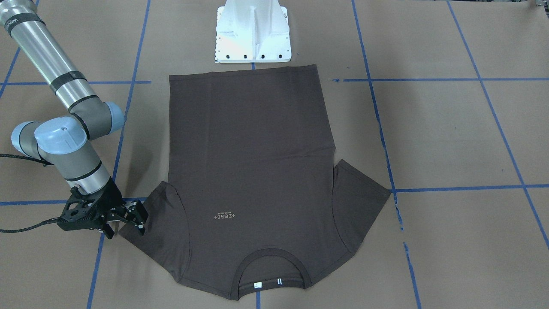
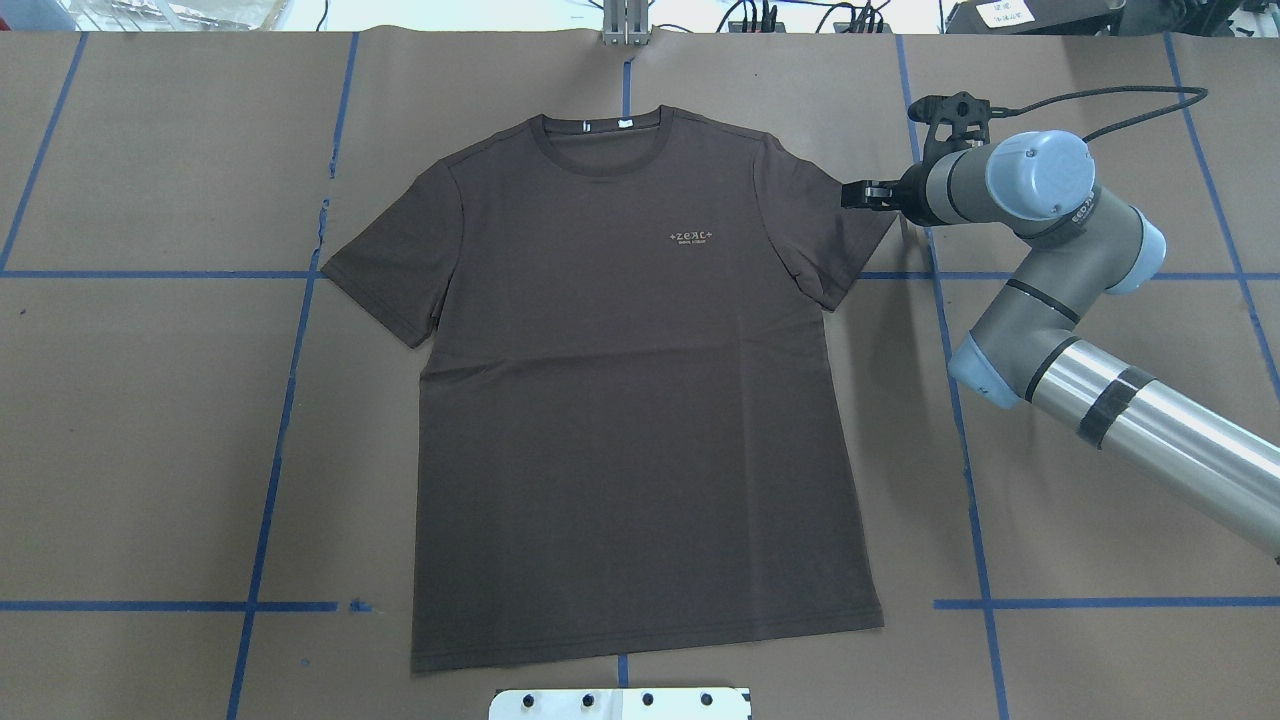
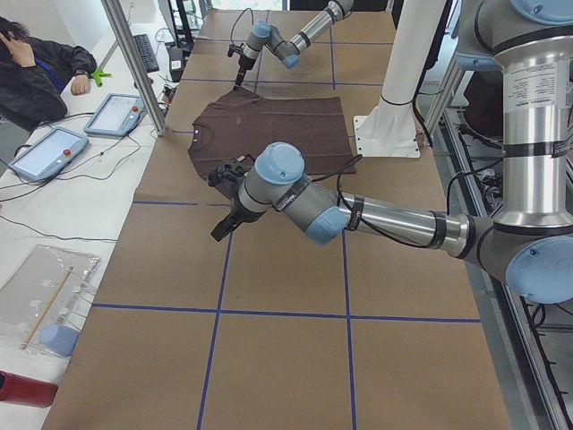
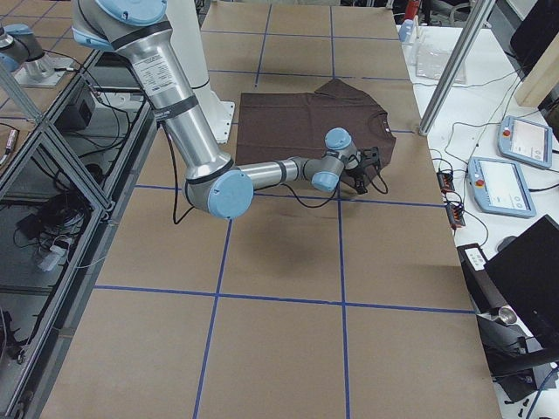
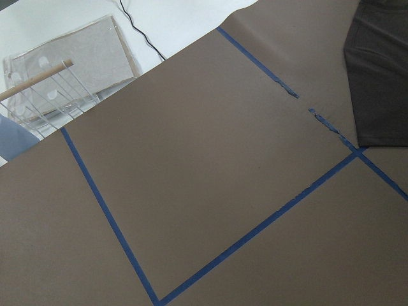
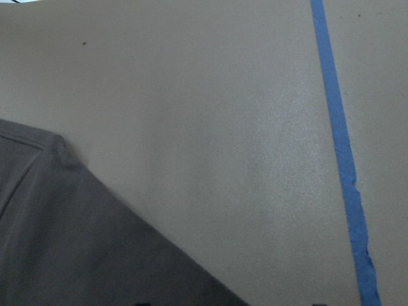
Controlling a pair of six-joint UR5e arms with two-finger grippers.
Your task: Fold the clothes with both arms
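The dark brown T-shirt (image 2: pixel 630 400) lies flat and face up on the brown paper, collar toward the far edge in the overhead view and both sleeves spread. My right gripper (image 1: pixel 139 219) stands low at the outer hem of one sleeve (image 2: pixel 830 230), open, its fingers on either side of the hem's corner. The right wrist view shows that sleeve corner (image 6: pixel 76 242) on the paper. My left gripper (image 3: pixel 222 228) shows only in the exterior left view, above bare paper short of the other sleeve (image 5: pixel 382 64); whether it is open or shut, I cannot tell.
The white pedestal base (image 1: pixel 253 34) stands just beyond the shirt's bottom hem. Blue tape lines (image 2: pixel 290 400) grid the paper. Off the table's far side are an upright metal post (image 3: pixel 134 63), two teach pendants (image 3: pixel 116 112) and a seated person (image 3: pixel 36 72).
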